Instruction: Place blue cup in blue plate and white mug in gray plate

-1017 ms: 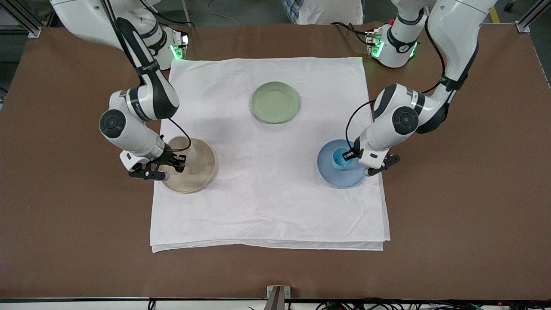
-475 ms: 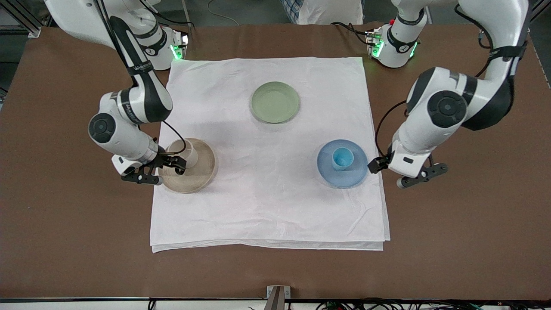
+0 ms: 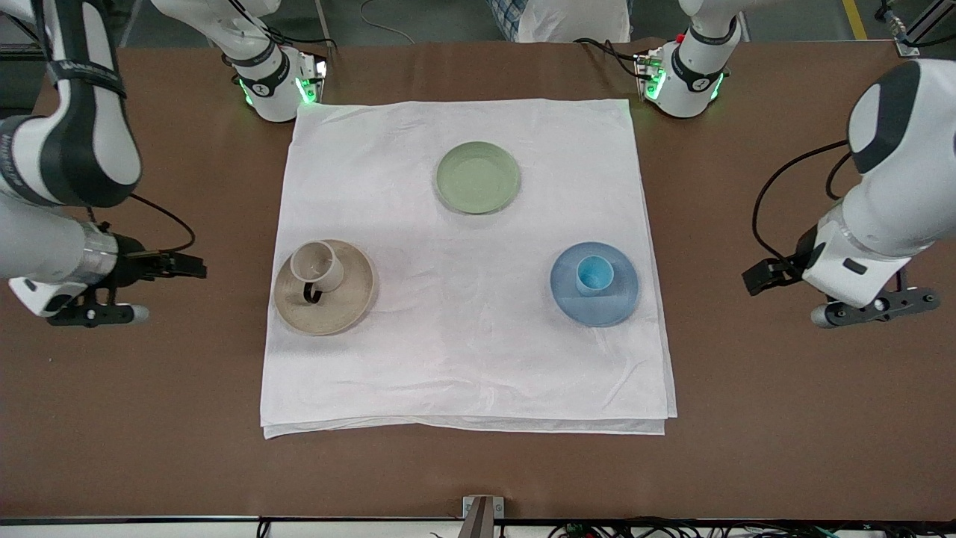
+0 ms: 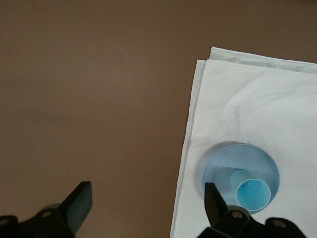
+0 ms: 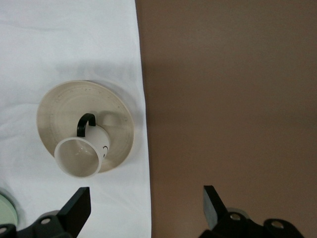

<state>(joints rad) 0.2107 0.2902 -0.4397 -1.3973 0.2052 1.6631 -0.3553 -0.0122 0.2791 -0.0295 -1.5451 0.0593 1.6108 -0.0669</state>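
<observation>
The blue cup [image 3: 594,274] stands upright in the blue plate [image 3: 597,310], toward the left arm's end of the white cloth. The white mug [image 3: 317,264] with its black handle stands in the gray plate [image 3: 352,295], toward the right arm's end. My left gripper [image 3: 758,278] is open and empty over bare table beside the cloth. Its wrist view shows the cup [image 4: 252,192] in the plate [image 4: 233,158], apart from the gripper [image 4: 147,203]. My right gripper [image 3: 183,264] is open and empty over bare table. Its wrist view shows the mug [image 5: 79,156] on the plate [image 5: 59,104], apart from the gripper [image 5: 146,206].
A pale green plate [image 3: 478,177] lies empty on the white cloth [image 3: 463,359], farther from the front camera than the other two plates. The cloth covers the middle of the brown table [image 3: 784,418]. The arm bases stand at the table's far edge.
Both grippers let go and drew back off the cloth toward their own ends of the table. The mug and cup stay on their plates.
</observation>
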